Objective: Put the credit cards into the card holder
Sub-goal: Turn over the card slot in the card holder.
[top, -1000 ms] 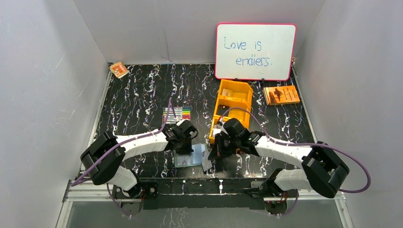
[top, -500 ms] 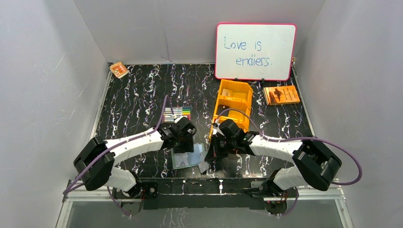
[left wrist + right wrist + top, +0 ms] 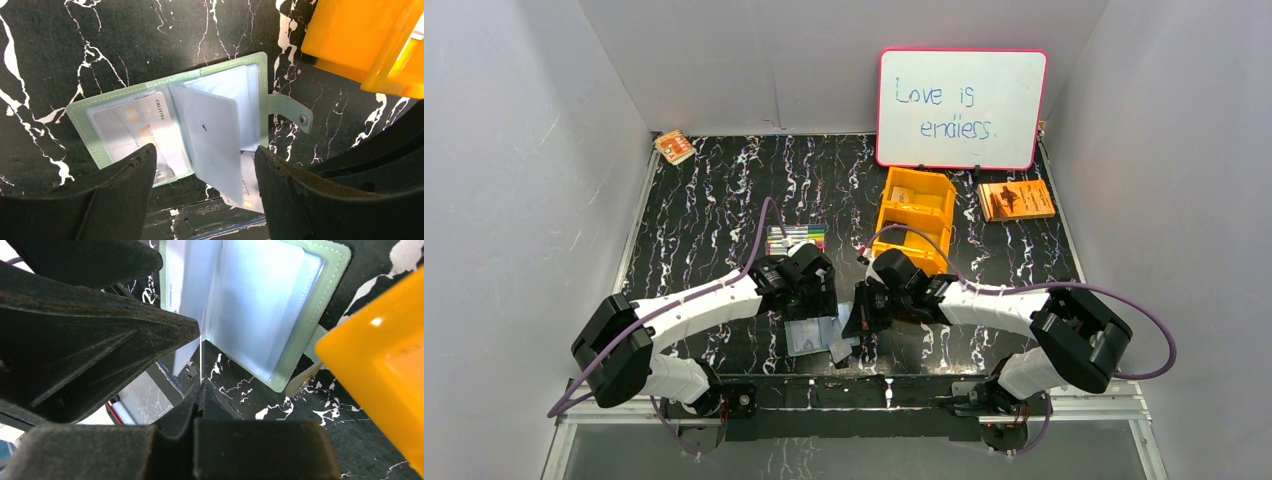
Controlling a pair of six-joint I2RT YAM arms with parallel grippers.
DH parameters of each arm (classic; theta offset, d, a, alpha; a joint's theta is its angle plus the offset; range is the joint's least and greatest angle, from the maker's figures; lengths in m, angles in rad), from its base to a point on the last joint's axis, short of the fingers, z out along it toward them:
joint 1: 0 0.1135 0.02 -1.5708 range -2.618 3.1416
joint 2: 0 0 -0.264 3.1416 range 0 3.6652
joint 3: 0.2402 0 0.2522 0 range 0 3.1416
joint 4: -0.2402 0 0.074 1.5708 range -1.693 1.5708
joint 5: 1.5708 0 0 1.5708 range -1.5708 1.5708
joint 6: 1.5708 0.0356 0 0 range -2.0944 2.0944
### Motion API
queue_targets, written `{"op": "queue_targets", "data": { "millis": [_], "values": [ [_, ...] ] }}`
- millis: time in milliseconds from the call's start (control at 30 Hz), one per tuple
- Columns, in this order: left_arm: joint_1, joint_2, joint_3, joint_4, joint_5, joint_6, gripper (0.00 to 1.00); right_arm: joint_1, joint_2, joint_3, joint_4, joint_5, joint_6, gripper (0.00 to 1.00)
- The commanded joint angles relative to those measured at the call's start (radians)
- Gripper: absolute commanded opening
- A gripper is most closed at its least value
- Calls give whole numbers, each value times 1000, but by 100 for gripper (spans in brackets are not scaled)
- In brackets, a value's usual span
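Observation:
The card holder (image 3: pixel 225 95) lies open on the black marbled table, green-edged with pale blue pockets and one pocket leaf (image 3: pixel 210 140) raised. Credit cards (image 3: pixel 150 127) sit in its left pockets. Another pale card (image 3: pixel 248 192) pokes out under the leaf at the near edge. My left gripper (image 3: pixel 205 150) hangs open over the holder, one finger on each side, gripping nothing. My right gripper (image 3: pixel 201 386) is shut on a thin credit card (image 3: pixel 202 340), seen edge-on, right at the card holder's (image 3: pixel 265 310) near edge. From above, that card (image 3: pixel 842 351) hangs below the right gripper (image 3: pixel 858 322).
An orange three-compartment bin (image 3: pixel 916 214) stands just behind the right gripper. A whiteboard (image 3: pixel 960 108) leans on the back wall, with an orange booklet (image 3: pixel 1016 200) in front of its right end. A marker pack (image 3: pixel 795 238) lies behind the left gripper (image 3: pixel 810 300), and a small packet (image 3: pixel 674 147) sits far left.
My left gripper has opened from shut and now straddles the holder. The right gripper has moved left with its card, closer to the holder.

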Motion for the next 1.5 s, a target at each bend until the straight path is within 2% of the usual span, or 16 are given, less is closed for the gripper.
{"op": "queue_targets", "data": {
  "millis": [0,300,500,900,1200,1467],
  "values": [
    [2,-19,25,-36,-34,-9,70,12,9,45,56,-19,-13,0],
    [4,0,41,-36,-81,-29,69,16,1,34,61,-18,-18,0],
    [17,-47,-8,-2,-95,-48,68,16,-5,18,66,-13,-15,0],
    [96,-162,-154,200,56,-32,71,16,-8,-4,18,41,-1,0],
    [120,-142,-196,313,155,-5,70,16,-20,-28,12,52,3,0],
    [123,-107,-186,317,157,11,71,16,-37,-16,18,44,-9,0]
  ]
}}
